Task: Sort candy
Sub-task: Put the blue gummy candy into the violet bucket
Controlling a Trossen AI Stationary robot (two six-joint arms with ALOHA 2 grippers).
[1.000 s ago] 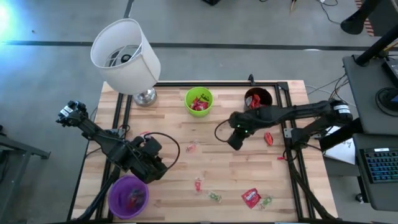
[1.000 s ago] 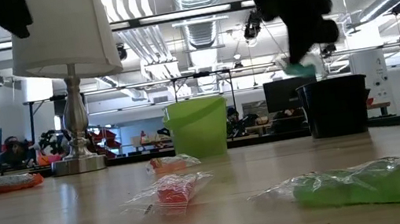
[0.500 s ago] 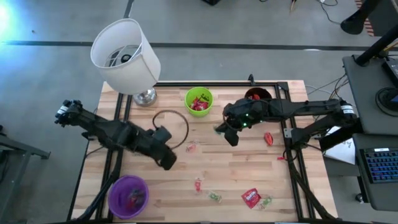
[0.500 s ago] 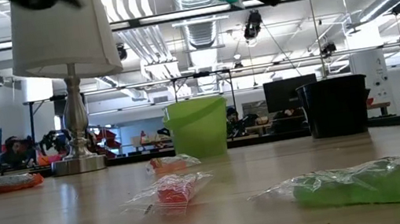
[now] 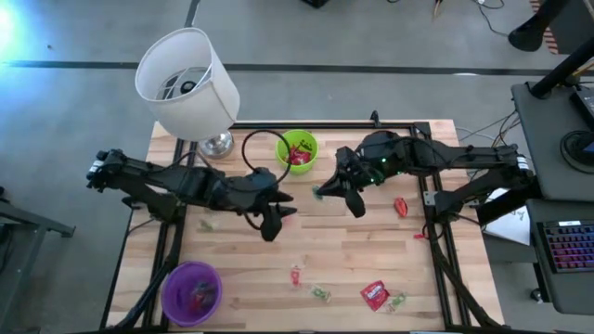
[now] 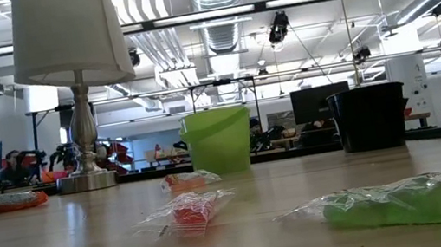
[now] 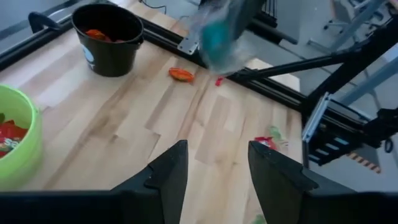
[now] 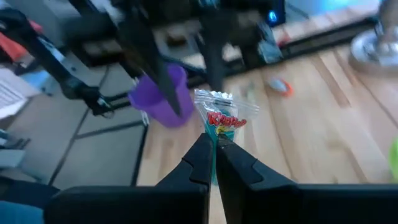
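Right wrist view: green candy packet (image 8: 219,115) upright above closed fingers (image 8: 200,163).

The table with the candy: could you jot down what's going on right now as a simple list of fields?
Right gripper: shut on a clear-wrapped green candy, held above the table near the green cup
Left gripper: open, empty, over the table's middle
Green cup: holds red candy
Black cup: holds orange-red candy
Purple cup: near corner on the left arm's side
Loose candy: red packet and others on the table
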